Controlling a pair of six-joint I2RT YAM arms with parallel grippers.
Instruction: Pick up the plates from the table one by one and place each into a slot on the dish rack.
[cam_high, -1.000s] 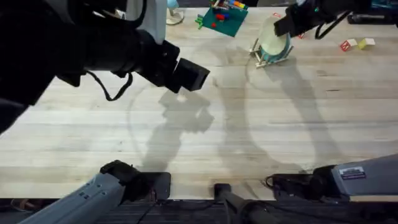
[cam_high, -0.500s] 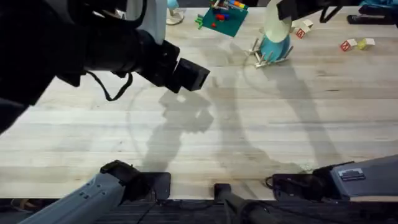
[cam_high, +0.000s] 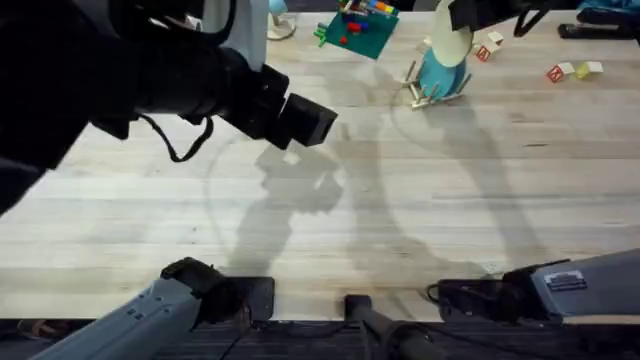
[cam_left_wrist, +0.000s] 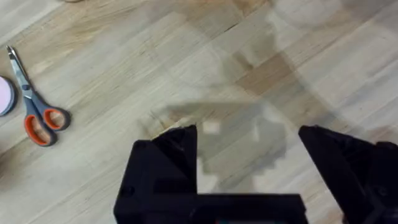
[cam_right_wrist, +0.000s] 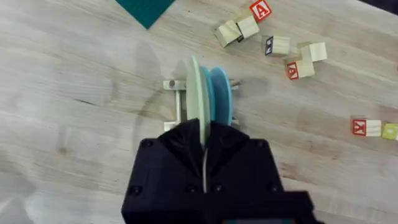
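Observation:
My right gripper (cam_high: 470, 15) (cam_right_wrist: 204, 134) is shut on the rim of the cream-yellow plate (cam_high: 447, 42) (cam_right_wrist: 196, 93), which it holds upright and edge-on over the dish rack (cam_high: 422, 92) (cam_right_wrist: 175, 84). The turquoise plate (cam_high: 440, 74) (cam_right_wrist: 219, 93) stands upright in the rack, right beside the cream one. I cannot tell whether the cream plate's lower edge sits in a slot. My left gripper (cam_high: 308, 120) (cam_left_wrist: 247, 134) hangs open and empty above bare table (cam_high: 400, 200), well left of the rack.
A green brick baseplate (cam_high: 355, 30) lies left of the rack. Letter blocks (cam_high: 572, 71) (cam_right_wrist: 273, 45) are scattered to its right. Orange-handled scissors (cam_left_wrist: 34, 112) and a pink dish (cam_left_wrist: 4, 96) lie near the left gripper.
The right gripper has raised the cream plate a little, still upright beside the turquoise plate. The left arm has not moved.

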